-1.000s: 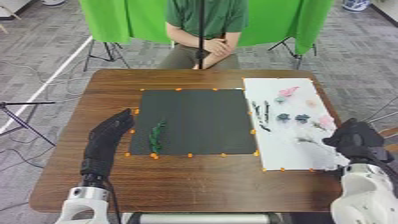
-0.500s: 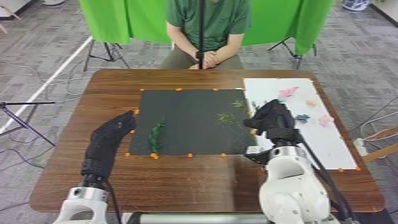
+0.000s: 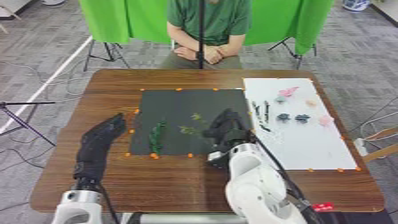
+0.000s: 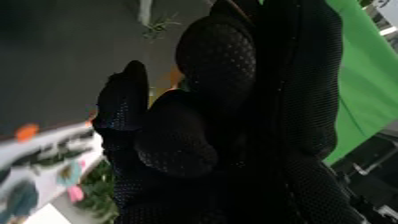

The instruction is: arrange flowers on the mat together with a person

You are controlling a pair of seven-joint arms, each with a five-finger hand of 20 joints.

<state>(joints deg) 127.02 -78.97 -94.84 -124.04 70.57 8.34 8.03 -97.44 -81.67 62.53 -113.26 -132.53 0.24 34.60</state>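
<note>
As the right robot hand point(image 3: 229, 127) curls round a pale green sprig point(image 3: 188, 130), its leaves spread over the dark mat point(image 3: 182, 102) to that hand's left. Farther left lies a dark green frond point(image 3: 156, 137); past it, the left robot hand point(image 3: 105, 131) is above the bench point(image 3: 178, 185), fingers straight. Flowers point(image 3: 283, 117) dot a white sheet point(image 3: 289, 152) to the right hand's right.
</note>
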